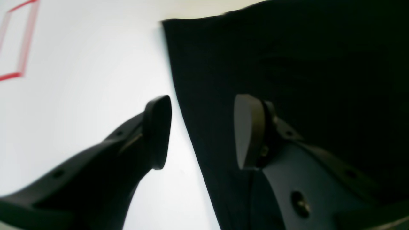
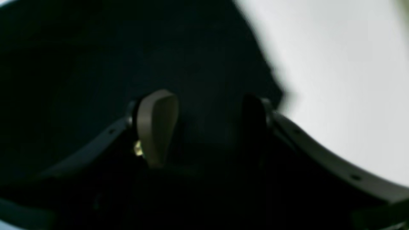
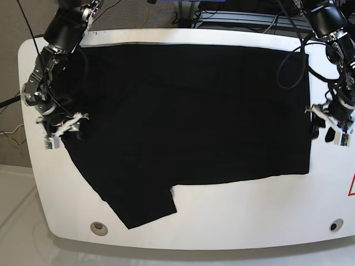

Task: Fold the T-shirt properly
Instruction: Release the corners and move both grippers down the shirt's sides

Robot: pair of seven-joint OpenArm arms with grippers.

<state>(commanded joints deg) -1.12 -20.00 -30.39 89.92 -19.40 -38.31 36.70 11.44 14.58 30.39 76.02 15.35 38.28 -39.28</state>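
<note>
The black T-shirt (image 3: 188, 111) lies spread flat over most of the white table (image 3: 249, 216), with one sleeve (image 3: 138, 205) reaching toward the front left. My left gripper (image 1: 203, 132) is open and straddles the shirt's side edge (image 1: 185, 95), one finger over bare table and the other over cloth. In the base view that left gripper (image 3: 324, 126) sits at the shirt's right edge. My right gripper (image 2: 206, 124) is open low over black cloth (image 2: 96, 64), near its border; in the base view this right gripper (image 3: 69, 127) is at the shirt's left edge. No print shows.
Red tape marks lie on the table at the right (image 3: 351, 185) and show in the left wrist view (image 1: 22, 38). Two round holes (image 3: 99, 226) (image 3: 334, 225) sit near the front corners. Cables (image 3: 288, 61) hang by the arm at the back right.
</note>
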